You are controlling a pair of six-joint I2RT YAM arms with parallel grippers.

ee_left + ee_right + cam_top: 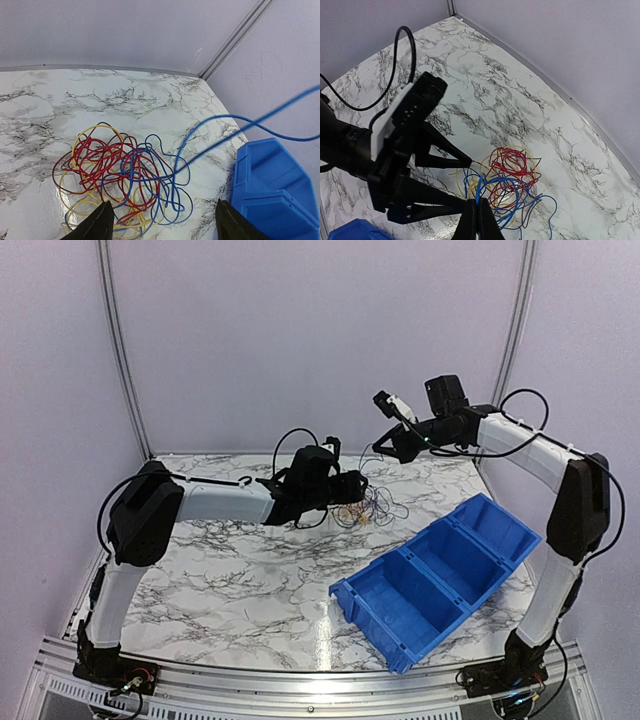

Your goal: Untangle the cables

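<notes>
**STATUS: R CLAW ON BLUE STRAND, L CLAW APART AT PILE**

1. Table (230, 570): marble-pattern top, walled at back and sides. Both arm bases sit at its near edge.
2. Bin (440, 575): blue, multi-compartment, lying on the right half of the table at an angle. No wire shows in the compartments I can see.
3. Left gripper (355, 488): reaches in from the left, low over the table centre. In the left wrist view I see its jaws (162, 207) wide apart, straddling the near edge of the pile. Nothing is between the fingers. Contact w/ the wires: cannot tell.
4. Right gripper (383, 447): held high, above and behind the pile. In the right wrist view its fingers (477, 220) are pressed together, clamped on the blue cable (479, 187).
5. Cables (115, 175): one tangled heap of red, yellow and blue loops, resting on the table at centre-rear, left of the bin and apart from it.
6. Blue cable, lifted section (225, 119): rises off the heap toward the upper right, off the table surface. Its remaining loops stay knotted in w/ the red and yellow.
</notes>
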